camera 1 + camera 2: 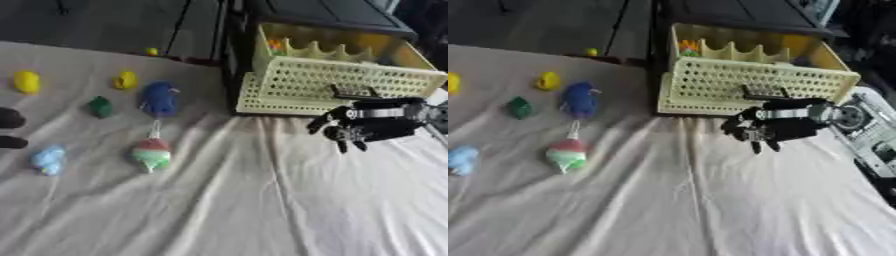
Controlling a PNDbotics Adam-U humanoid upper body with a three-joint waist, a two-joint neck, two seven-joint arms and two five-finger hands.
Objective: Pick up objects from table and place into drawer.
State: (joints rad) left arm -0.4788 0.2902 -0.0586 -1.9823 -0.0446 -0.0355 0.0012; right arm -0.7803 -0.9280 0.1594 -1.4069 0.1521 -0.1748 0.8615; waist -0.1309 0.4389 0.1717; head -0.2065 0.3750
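Note:
A pale yellow lattice drawer (pixel 341 80) stands pulled open at the upper right, with something orange (pixel 689 47) inside at the back. My right hand (pixel 354 127) hangs just in front of the drawer's front wall, open, fingers drooping toward the cloth and holding nothing. On the left of the white cloth lie two yellow toys (pixel 26 81) (pixel 126 80), a green piece (pixel 101 106), a blue toy (pixel 159 98), a red, white and green object (pixel 151 152) and a light blue one (pixel 48 160). Only dark bits of my left hand (pixel 9 119) show at the left edge.
The drawer sits in a dark cabinet (pixel 324 10) at the table's far edge. A small yellow ball (pixel 151 51) lies by the back edge. My white and grey right forearm reaches in at the right. Wrinkled white cloth (pixel 262 200) covers the near half.

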